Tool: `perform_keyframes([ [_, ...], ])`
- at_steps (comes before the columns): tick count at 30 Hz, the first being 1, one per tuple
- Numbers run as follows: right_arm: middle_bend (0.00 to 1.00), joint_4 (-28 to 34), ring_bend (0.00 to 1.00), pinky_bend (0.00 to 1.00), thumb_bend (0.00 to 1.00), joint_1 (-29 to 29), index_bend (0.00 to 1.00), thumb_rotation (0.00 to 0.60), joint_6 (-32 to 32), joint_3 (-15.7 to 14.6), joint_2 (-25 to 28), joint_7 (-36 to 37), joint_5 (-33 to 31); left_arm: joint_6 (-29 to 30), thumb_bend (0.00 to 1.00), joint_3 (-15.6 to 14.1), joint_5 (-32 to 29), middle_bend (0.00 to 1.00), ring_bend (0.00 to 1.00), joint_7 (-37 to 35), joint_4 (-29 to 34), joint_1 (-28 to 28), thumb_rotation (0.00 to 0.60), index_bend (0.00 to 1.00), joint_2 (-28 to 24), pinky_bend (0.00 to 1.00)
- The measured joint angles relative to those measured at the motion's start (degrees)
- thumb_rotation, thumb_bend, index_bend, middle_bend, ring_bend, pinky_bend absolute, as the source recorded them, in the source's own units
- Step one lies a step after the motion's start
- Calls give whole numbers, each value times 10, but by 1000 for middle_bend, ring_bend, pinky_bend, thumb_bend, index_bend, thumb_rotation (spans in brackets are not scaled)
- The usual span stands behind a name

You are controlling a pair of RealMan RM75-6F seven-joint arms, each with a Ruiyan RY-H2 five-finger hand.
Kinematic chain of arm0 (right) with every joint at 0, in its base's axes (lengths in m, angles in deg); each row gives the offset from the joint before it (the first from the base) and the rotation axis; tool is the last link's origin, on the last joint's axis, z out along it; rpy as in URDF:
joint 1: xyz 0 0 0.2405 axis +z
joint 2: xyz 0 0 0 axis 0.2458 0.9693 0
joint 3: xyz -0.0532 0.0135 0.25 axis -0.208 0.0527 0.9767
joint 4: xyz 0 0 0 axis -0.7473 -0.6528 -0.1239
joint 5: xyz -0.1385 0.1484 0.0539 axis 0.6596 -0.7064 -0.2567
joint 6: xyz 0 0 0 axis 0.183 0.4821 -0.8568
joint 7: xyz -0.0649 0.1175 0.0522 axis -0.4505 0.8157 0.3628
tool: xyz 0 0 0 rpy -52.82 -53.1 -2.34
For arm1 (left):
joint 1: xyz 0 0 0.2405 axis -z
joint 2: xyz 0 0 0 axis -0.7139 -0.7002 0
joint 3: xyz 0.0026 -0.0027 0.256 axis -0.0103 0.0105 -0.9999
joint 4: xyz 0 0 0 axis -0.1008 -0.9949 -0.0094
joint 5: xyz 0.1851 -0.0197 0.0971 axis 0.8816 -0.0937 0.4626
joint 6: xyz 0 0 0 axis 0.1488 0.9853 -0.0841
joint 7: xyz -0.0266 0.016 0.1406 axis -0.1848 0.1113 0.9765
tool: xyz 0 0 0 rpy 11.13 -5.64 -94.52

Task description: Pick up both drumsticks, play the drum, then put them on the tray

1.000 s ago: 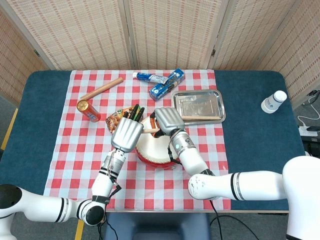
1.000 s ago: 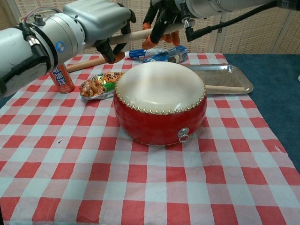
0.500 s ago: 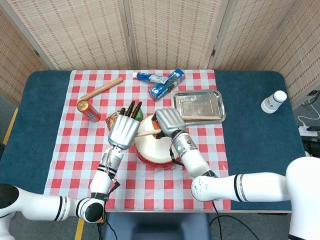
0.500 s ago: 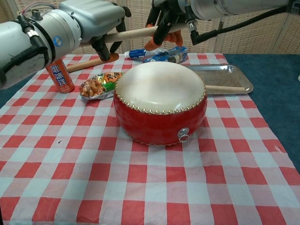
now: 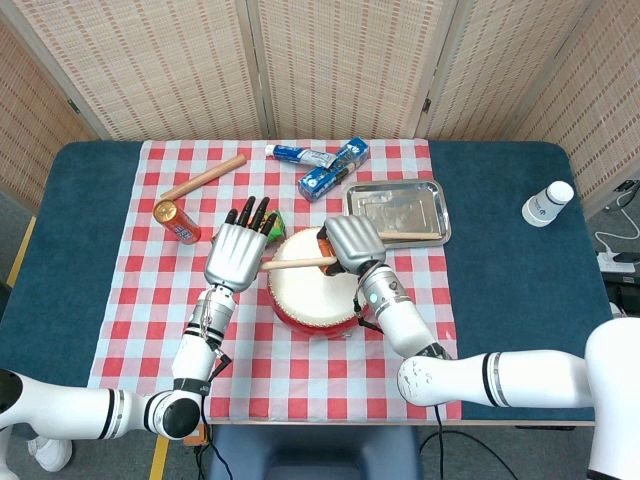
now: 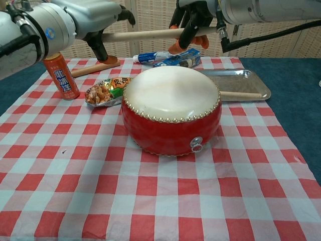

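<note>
A red drum [image 5: 310, 292] [image 6: 170, 108] with a white skin stands mid-cloth. One drumstick [image 5: 298, 263] [image 6: 145, 34] lies level in the air above its far edge. My right hand [image 5: 351, 243] [image 6: 196, 17] grips the stick's right part. My left hand [image 5: 235, 257] [image 6: 98, 22] is at the stick's left end with its fingers stretched out and apart, holding nothing. The second drumstick [image 5: 402, 236] [image 6: 241, 94] lies along the near edge of the metal tray [image 5: 432, 205] [image 6: 253, 78], right of the drum.
An orange can [image 5: 177, 221] [image 6: 60, 76] and a snack bag [image 6: 105, 90] sit left of the drum. A wooden rod [image 5: 203, 177] [image 6: 95, 68], a toothpaste tube [image 5: 300, 154] and a blue box [image 5: 333, 168] [image 6: 183, 59] lie behind. A white cup [image 5: 547, 204] stands far right.
The hands have drawn apart, left hand leftward and right hand rightward, baring more of the stick. The left hand's fingers have straightened and come off the stick.
</note>
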Motion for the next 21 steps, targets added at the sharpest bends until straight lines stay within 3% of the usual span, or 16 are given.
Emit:
perform_keyframes([
  [21,859,8,762,715,293,-75,1000,600,-10,-8,58,37,57,-18,313,1,-26,0,0,-49,-1,-14,600,0,-36,206],
])
